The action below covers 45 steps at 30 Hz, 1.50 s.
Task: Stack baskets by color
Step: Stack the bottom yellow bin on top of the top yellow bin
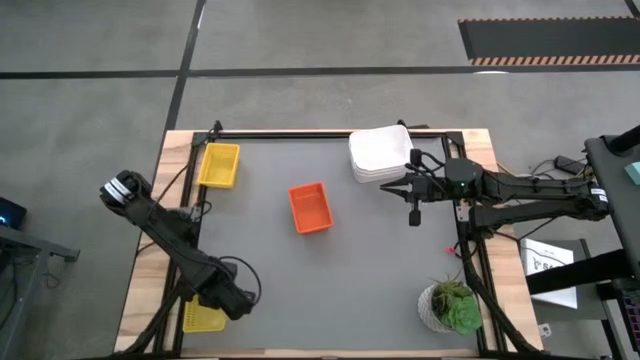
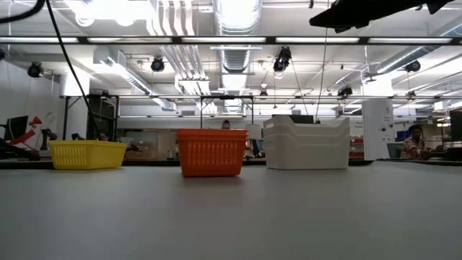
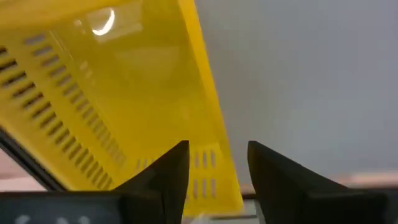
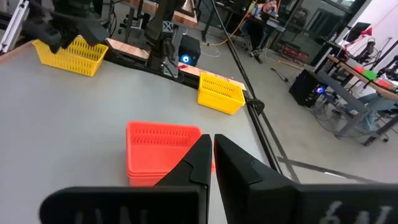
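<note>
The left end effector [image 1: 232,300] sits low at about 7 o'clock on the grey desk [image 1: 330,270], directly over a yellow basket [image 1: 204,318] at the desk's near-left corner. In the left wrist view its two dark fingers [image 3: 168,174] stand apart with a clear gap, straddling the yellow basket's rim [image 3: 211,124] — parted, not clamped on anything.

A second yellow basket [image 1: 219,165] rests at about 10 o'clock, near the far-left edge. An orange basket stack [image 1: 310,207] lies close to the desk's centre, slightly toward 11 o'clock; in the low view it stands between the yellow basket [image 2: 85,154] and the white stack [image 2: 307,143], each well apart from it.

The white baskets [image 1: 380,152] are nested together at about 1 o'clock by the far edge. The right end effector [image 1: 412,212] hovers just beside that stack, toward the desk's middle at roughly 2 o'clock. In the right wrist view its fingers [image 4: 193,165] are pressed together with nothing between them — closed and empty — with the orange stack [image 4: 158,152] beyond them.

A potted green plant [image 1: 450,306] stands at about 5 o'clock, near the right-hand edge.
</note>
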### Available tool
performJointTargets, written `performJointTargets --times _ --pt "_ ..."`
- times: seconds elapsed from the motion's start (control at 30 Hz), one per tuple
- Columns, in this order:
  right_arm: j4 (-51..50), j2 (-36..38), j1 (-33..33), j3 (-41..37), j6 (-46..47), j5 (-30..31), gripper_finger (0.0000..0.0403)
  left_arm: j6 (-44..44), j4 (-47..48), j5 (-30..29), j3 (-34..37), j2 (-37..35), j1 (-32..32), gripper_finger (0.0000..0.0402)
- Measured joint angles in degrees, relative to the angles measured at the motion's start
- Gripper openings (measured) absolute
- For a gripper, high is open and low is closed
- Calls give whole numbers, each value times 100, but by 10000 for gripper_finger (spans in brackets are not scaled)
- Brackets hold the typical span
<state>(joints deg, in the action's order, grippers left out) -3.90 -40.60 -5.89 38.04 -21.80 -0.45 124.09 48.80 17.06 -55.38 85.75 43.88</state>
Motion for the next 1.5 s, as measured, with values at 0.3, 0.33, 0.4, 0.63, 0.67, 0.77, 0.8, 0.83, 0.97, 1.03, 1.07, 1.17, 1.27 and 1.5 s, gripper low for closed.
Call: performJointTargets --times 0.3,0.33,0.4,0.63,0.67,0.77,0.8,0.83,0.97,1.03,1.07,1.17,1.27,1.5 --pt "0 0 -2 0 -28 3 13 11 -100 2 178 357 -13 103" --pt "0 0 -2 0 -28 3 13 13 -99 2 171 373 -17 83" --pt "0 0 -2 0 -28 4 13 24 -81 44 141 385 -65 32" --pt "0 0 -2 0 -28 9 13 -118 862 361 -409 382 -506 1" --pt "-2 0 -2 0 -30 9 13 -302 1059 360 -557 380 -623 1" --pt "-2 0 -2 0 -72 11 13 -1067 1519 76 -1048 379 -1027 1" --pt "-2 0 -2 0 -81 11 13 -1357 1699 -174 -1224 378 -1170 1" --pt "-2 0 -2 0 -81 17 13 -1674 1866 -490 -1398 378 -1310 1" --pt "-7 0 -2 0 -94 48 13 -3115 2143 -1774 -2070 373 -1949 1" --pt "-9 -2 -2 0 -98 51 13 -3951 2181 -2298 -2339 372 -2321 0" --pt "-9 -2 -2 0 -124 50 13 -4420 2175 -2520 -2459 372 -2519 0" --pt "-11 -2 -2 0 -140 50 13 -5811 2226 -2864 -2683 368 -3177 0" --pt "-12 -2 -2 0 -139 49 13 -7086 2390 -2974 -2752 367 -3920 0" --pt "-22 -2 -2 0 -129 48 13 -8108 3995 -3921 -2741 385 -5841 0"
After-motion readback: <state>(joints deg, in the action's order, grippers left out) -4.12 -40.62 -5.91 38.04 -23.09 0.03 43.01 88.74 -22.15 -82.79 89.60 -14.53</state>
